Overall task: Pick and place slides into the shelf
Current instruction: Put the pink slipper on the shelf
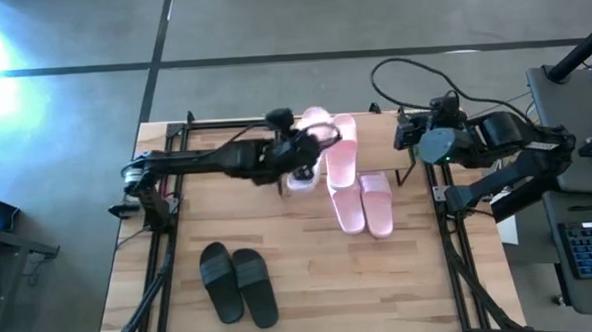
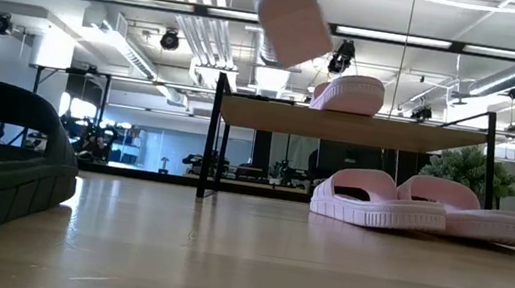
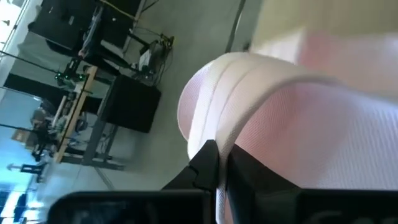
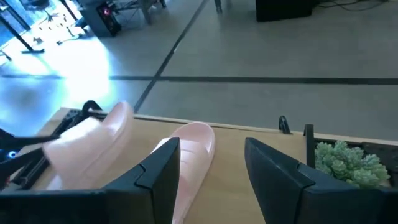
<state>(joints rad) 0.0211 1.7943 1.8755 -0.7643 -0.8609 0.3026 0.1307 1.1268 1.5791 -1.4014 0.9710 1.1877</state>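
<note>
My left gripper point(image 1: 300, 151) is shut on one pale pink slide point(image 2: 291, 12), held in the air over the left end of the shelf point(image 2: 341, 125). Another pink slide point(image 1: 341, 156) lies flat on the shelf's top board point(image 2: 348, 93). A pink pair point(image 1: 363, 205) rests sole-down on the table in front of the shelf. The black pair point(image 1: 238, 281) sits toward the table's near left. My right gripper point(image 4: 211, 163) is open at the shelf's right end, touching nothing. My left gripper point(image 3: 221, 152) pinches the edge of the pink slide's wide strap point(image 3: 239, 127) between its two fingers, one finger under the strap and one outside. The slide is lifted clear and tilted, its pale sole point(image 2: 295, 23) facing the table's near side.
Black rails point(image 1: 163, 222) run along both table sides. A green plant point(image 4: 342, 162) stands past the shelf's right end. Bare tabletop lies between the black pair and the pink pair. A keyboard point(image 1: 590, 253) sits off the table to the right.
</note>
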